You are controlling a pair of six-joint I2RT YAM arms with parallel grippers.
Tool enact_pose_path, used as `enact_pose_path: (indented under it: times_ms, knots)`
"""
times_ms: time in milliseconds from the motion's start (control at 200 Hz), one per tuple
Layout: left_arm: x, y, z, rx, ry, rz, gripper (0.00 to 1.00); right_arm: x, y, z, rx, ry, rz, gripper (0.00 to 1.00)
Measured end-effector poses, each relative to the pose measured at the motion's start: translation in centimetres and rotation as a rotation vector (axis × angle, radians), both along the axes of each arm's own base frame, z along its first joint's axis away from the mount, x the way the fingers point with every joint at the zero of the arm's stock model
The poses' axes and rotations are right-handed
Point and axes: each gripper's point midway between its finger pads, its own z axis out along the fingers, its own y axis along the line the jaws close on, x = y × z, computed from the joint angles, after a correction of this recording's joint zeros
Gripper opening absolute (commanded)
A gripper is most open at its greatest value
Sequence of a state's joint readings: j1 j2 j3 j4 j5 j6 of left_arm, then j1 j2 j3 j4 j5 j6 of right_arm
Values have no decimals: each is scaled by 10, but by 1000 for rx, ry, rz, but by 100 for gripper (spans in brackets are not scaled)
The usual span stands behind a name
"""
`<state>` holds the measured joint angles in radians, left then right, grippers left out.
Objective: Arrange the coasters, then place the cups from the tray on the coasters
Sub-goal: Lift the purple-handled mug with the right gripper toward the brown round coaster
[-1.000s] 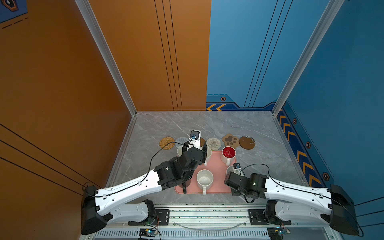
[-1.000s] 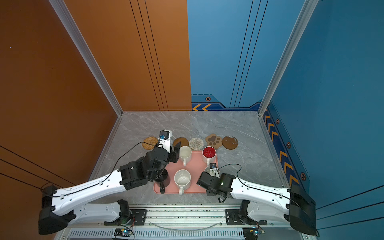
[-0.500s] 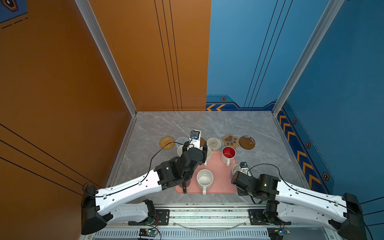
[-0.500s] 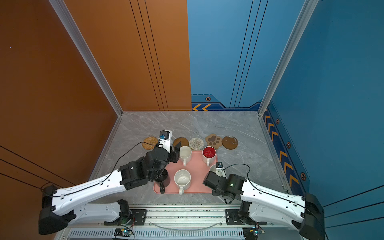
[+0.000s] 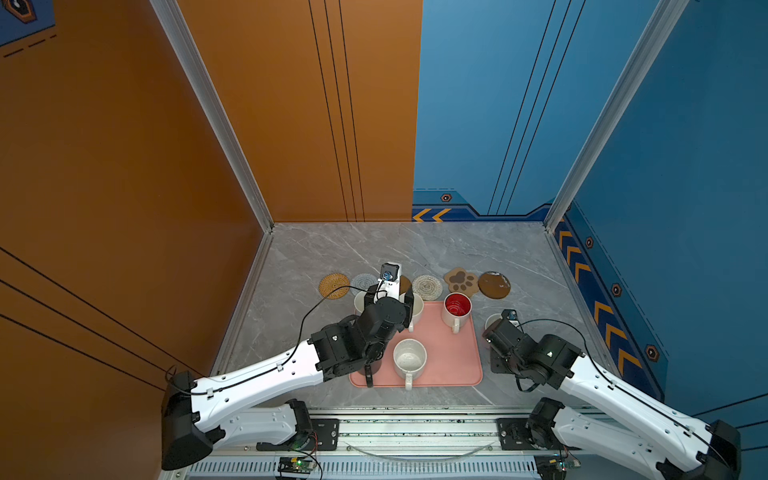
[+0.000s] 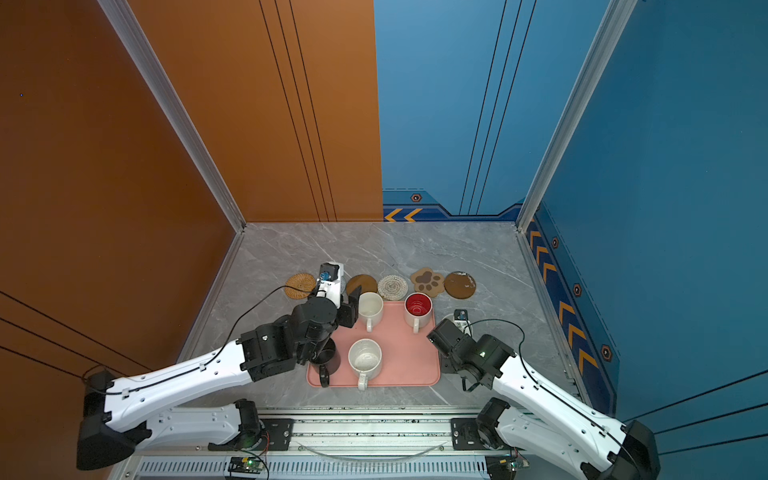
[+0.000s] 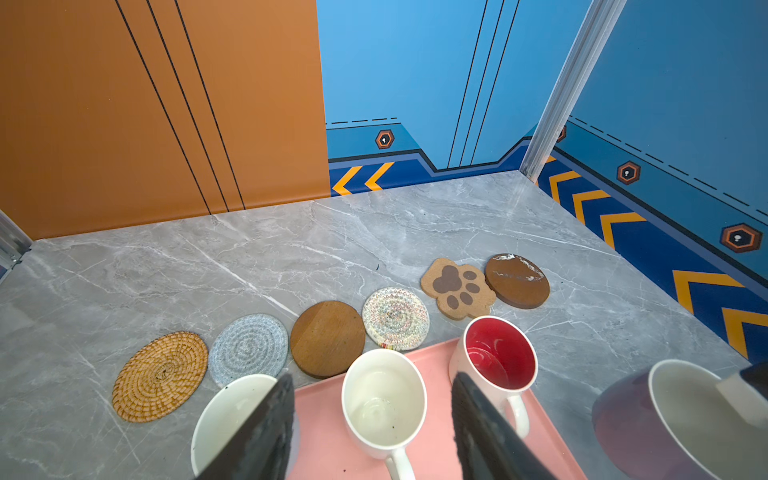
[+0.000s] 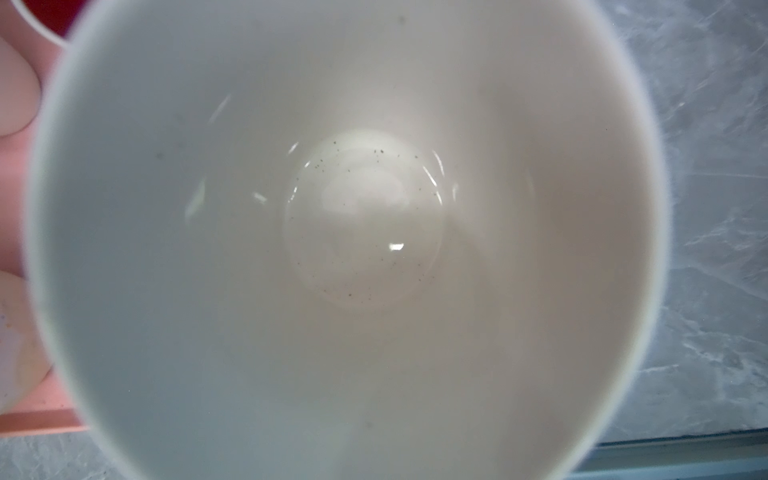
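Six coasters lie in a row behind the pink tray (image 5: 451,359): orange rattan (image 7: 160,376), grey woven (image 7: 248,349), brown (image 7: 327,338), beige woven (image 7: 395,318), paw-print (image 7: 457,287), brown (image 7: 516,280). My left gripper (image 7: 372,419) hangs open above the tray, and its fingers (image 7: 266,428) straddle the plain white cup (image 7: 384,401). On the tray also stand the red-inside cup (image 5: 457,307), the speckled cup (image 5: 409,358) and the black cup (image 6: 326,361). My right gripper (image 5: 505,318) is shut on the lavender cup (image 7: 648,428) just right of the tray. That cup's inside (image 8: 361,220) fills the right wrist view.
Another cup (image 7: 230,415), only its white inside showing, stands at the tray's far left corner near the grey woven coaster. Orange and blue walls close in the marble table (image 5: 395,249) on three sides. Bare marble lies behind the coaster row.
My right arm has carried the lavender cup rightward, off the tray's right edge. The left arm and the other cups have not moved.
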<state>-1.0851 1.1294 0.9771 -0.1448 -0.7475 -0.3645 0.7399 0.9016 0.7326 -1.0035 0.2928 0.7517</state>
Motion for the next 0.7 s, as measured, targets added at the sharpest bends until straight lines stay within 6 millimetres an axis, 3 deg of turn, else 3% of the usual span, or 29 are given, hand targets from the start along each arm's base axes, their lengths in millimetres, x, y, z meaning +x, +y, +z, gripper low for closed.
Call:
enact_pose_path:
  times_ms: [355,701]
  knots:
    - [-1,7,-5,3,4,6,61,64,-26,19,-1,-27,-92,0]
    - [1,16,-6,-1,2,27,61,151,-44,15,22,-8,-129,0]
